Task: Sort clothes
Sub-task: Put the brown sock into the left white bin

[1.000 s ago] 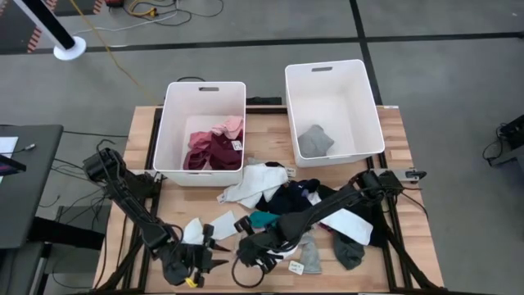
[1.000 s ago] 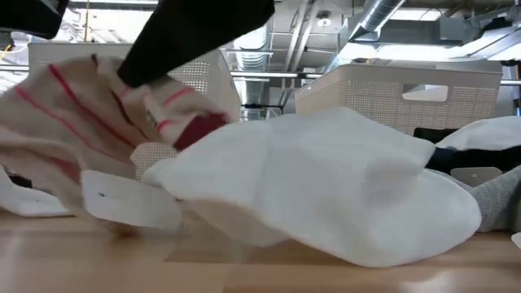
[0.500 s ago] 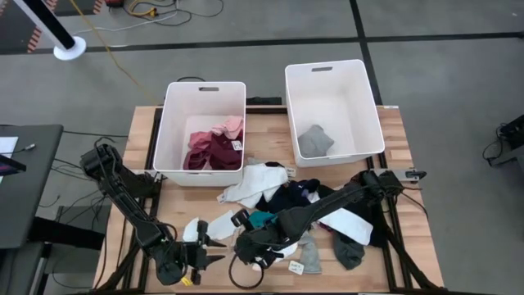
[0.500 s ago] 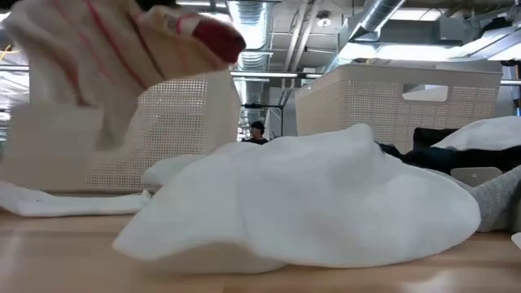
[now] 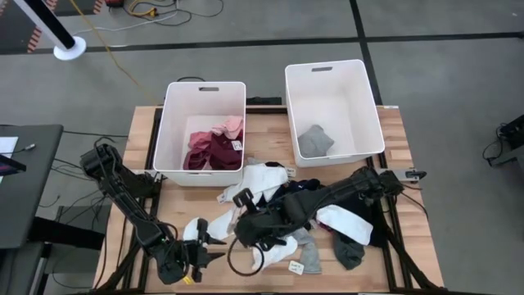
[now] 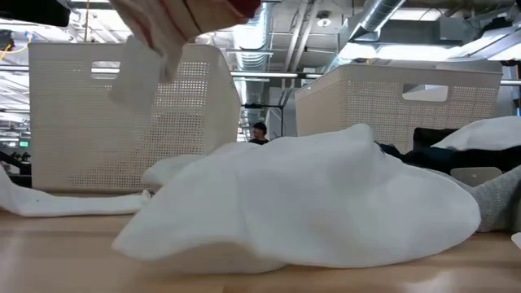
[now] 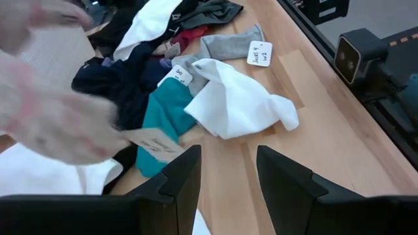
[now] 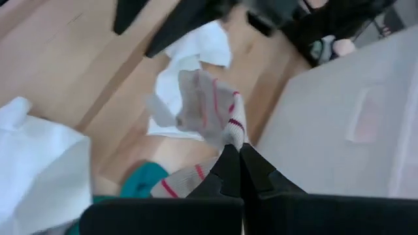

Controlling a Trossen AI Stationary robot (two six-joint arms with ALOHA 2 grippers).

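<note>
High view: wooden table (image 5: 164, 215); right claw (image 5: 243, 203) clamps striped sock (image 8: 215, 117); left claw (image 5: 214, 246) apart.

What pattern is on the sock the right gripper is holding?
The sock in the right gripper is off-white with thin red stripes, clearest in the right wrist view.

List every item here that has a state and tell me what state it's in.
Right claw: shut on the white sock with red stripes, lifted off the table.
Left claw: open, empty.
Left white plastic bin: holds pink and maroon garments.
Right white plastic bin: holds one grey garment.
Mixed clothes pile: unsorted on the wooden table.
</note>
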